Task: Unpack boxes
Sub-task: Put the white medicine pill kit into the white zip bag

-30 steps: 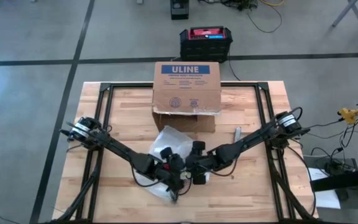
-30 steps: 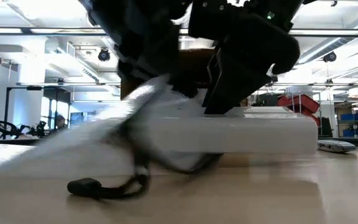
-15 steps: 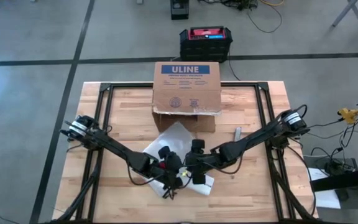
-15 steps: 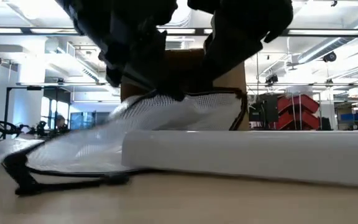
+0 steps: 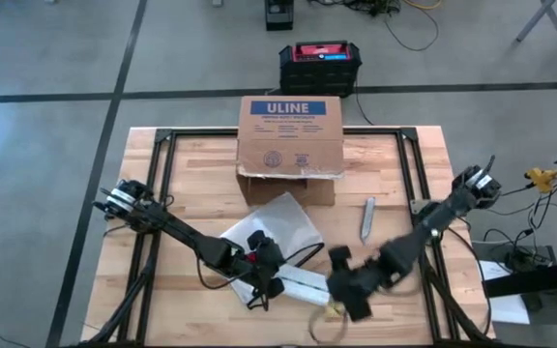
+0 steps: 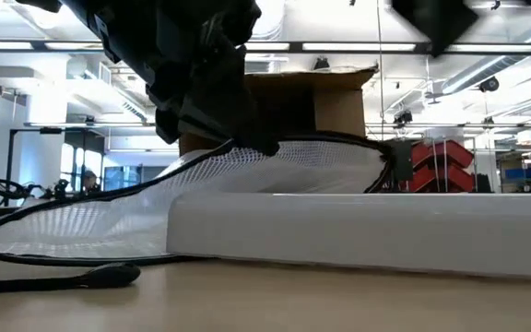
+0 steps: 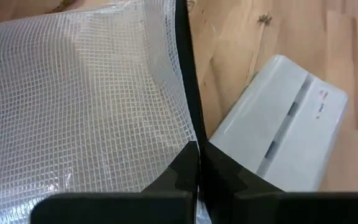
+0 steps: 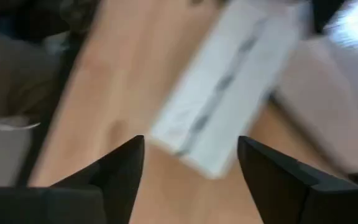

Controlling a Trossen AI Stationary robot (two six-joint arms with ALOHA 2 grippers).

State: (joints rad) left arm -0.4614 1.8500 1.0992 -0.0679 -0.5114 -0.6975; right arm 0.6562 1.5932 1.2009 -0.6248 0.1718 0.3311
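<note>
- The box [image 5: 291, 145] blocks the far middle of the tabletop [image 5: 191, 169].
- The mesh bag [image 5: 277, 220] and white block [image 5: 303, 282] fill the middle.
- Both far corners are bare wood.

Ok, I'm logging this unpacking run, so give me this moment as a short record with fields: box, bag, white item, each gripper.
box: brown cardboard ULINE box, table's far edge, lower flap open
bag: clear mesh plastic bag with black zipper edge, lying in front of box
white item: flat white plastic unit, on the wood beside the bag
left gripper: shut on the bag's zipper edge
right gripper: open, empty, above the white unit
</note>
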